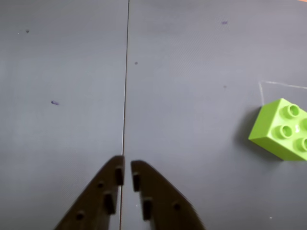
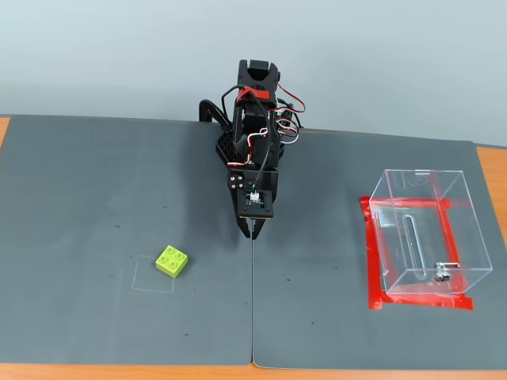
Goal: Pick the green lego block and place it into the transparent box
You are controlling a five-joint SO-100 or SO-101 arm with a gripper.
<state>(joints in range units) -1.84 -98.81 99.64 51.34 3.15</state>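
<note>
The green lego block point(image 2: 172, 261) lies studs-up on the grey mat, at the corner of a faint drawn square, left of centre in the fixed view. In the wrist view the green lego block point(image 1: 282, 128) sits at the right edge, partly cut off. My gripper point(image 2: 252, 230) hangs over the mat's middle seam, well to the right of the block, fingers nearly together with nothing between them. The wrist view shows the gripper point(image 1: 125, 170) with only a narrow slit between its dark fingers. The transparent box point(image 2: 426, 231) stands on a red tape frame at the right.
Two grey mats point(image 2: 95, 206) meet at a seam point(image 2: 253, 317) running toward the front. The orange table edge point(image 2: 491, 170) shows at the right and along the front. The arm's base point(image 2: 255, 103) stands at the back centre.
</note>
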